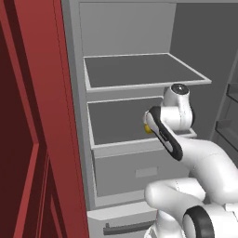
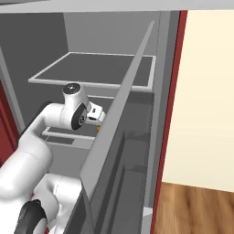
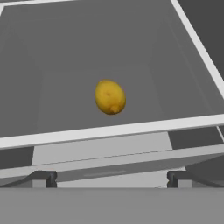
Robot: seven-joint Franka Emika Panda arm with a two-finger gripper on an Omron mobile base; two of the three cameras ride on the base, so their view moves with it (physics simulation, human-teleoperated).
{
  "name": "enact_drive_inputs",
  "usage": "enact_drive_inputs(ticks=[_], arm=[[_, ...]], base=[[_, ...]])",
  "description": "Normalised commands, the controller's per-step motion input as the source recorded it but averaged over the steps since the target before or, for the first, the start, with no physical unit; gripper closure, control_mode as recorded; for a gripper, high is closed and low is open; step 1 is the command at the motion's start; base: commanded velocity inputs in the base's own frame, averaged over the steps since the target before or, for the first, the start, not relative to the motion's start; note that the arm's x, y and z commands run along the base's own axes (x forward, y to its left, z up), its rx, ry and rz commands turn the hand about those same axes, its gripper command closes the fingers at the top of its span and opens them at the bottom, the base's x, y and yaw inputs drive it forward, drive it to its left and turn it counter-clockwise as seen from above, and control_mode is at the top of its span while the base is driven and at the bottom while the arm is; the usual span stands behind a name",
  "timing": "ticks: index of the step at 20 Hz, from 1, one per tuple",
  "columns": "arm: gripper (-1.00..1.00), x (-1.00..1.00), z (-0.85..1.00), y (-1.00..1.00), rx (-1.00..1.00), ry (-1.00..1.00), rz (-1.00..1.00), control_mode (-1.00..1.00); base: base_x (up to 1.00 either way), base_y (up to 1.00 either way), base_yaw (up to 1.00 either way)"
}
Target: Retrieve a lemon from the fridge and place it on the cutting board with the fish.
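A rendered home kitchen is shown, as is indicated by the tall light-grey fridge (image 1: 130,79) standing open with its flat dark-grey inner shelves (image 1: 139,69) and a pale grey drawer front (image 1: 139,173) below them. Dark red cabinet panels (image 1: 32,139) are seen right beside the appliance, and a plain cream wall (image 2: 210,91) above a brown wood-plank floor (image 2: 196,210) is seen past its open door. A small oval yellow lemon (image 3: 110,96) is kept on one shelf, which fits food storage.
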Motion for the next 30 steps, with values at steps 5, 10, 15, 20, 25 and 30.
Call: enact_drive_inputs(ticks=[5,10,15,20,25,30], arm=[[-1.00,0.06,-0.15,0.00,0.00,0.00,0.00,-1.00],[-1.00,0.04,-0.18,0.00,0.00,0.00,0.00,-1.00],[-1.00,0.16,-0.13,0.00,0.00,0.00,0.00,-1.00],[-1.00,0.27,-0.24,0.00,0.00,0.00,0.00,-1.00],[-1.00,0.27,-0.27,0.00,0.00,0.00,0.00,-1.00],[-1.00,0.30,-0.15,0.00,0.00,0.00,0.00,-1.00]], base=[[0.00,0.00,0.00],[0.00,0.00,0.00],[0.00,0.00,0.00],[0.00,0.00,0.00],[0.00,0.00,0.00],[0.00,0.00,0.00]])
